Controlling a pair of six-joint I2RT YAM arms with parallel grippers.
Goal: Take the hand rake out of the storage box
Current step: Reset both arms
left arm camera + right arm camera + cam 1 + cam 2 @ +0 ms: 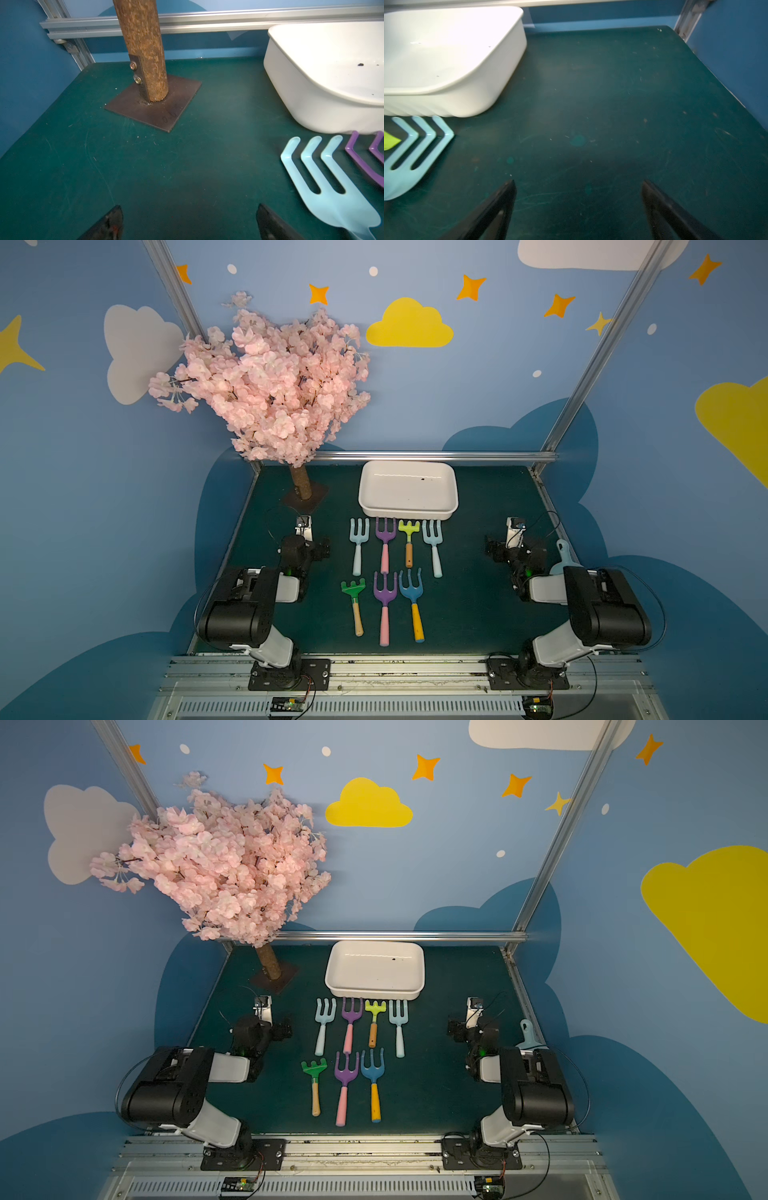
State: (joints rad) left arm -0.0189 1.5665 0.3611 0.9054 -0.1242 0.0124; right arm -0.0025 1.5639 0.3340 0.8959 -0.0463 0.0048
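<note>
storage box [407,512] beside hand rakes [385,549]

White storage box [408,512], dark green table [478,605]

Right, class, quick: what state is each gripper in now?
Left gripper: open, holding nothing.
Right gripper: open, holding nothing.

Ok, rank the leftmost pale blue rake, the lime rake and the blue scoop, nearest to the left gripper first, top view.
In a top view, from the left gripper:
1. Leftmost pale blue rake, just to its right.
2. Lime rake, mid row, before the storage box.
3. Blue scoop, far right table edge.
</note>
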